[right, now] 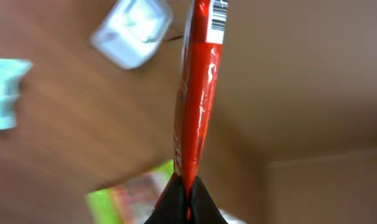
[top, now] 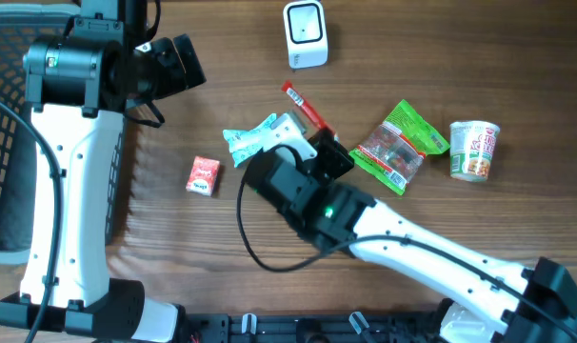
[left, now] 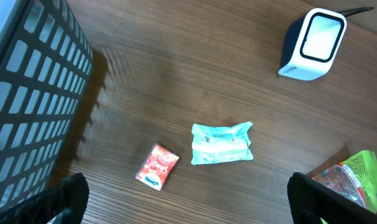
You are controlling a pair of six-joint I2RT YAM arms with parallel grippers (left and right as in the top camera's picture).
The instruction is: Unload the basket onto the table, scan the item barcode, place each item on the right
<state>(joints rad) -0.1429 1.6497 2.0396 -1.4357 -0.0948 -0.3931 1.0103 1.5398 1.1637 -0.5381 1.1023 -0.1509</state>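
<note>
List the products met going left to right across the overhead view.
small red box → teal packet → red stick pack, pinched in the right gripper → green snack bag → noodle cup

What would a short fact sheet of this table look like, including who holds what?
Right end effector: shut on red snack stick
Barcode: at the stick's far end
Left end effector: open, empty
Scanner: white, beyond the stick
Loose items: teal packet, small red box, green snack bag, noodle cup
Basket: beside the left arm
</note>
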